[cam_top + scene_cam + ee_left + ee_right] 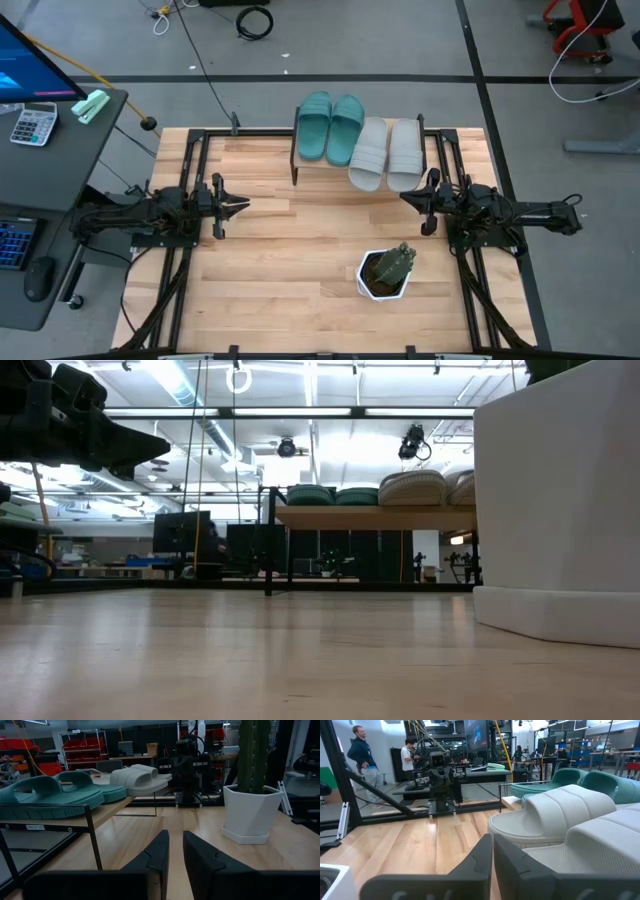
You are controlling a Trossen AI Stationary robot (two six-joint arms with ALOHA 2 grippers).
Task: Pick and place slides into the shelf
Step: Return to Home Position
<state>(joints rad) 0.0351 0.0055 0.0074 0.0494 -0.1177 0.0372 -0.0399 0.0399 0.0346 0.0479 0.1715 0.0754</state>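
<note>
Now, four in all: two teal-green slides (330, 127) and two light grey slides (386, 152), every one on the shelf (370, 517) at the far edge of the table (280, 260), side by side with long axes running far to near. One shelf.

The right gripper (403, 197) is closed on nothing, and the grey pair lies near it toward the far edge. The left gripper (243, 205) is slightly open and empty, farther off.

One potted cactus (383, 275) stands nearer the front.

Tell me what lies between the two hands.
Only bare tabletop separates the left hand and right hand, seen in the high view; the shelf and plant pot sit off that line.
</note>
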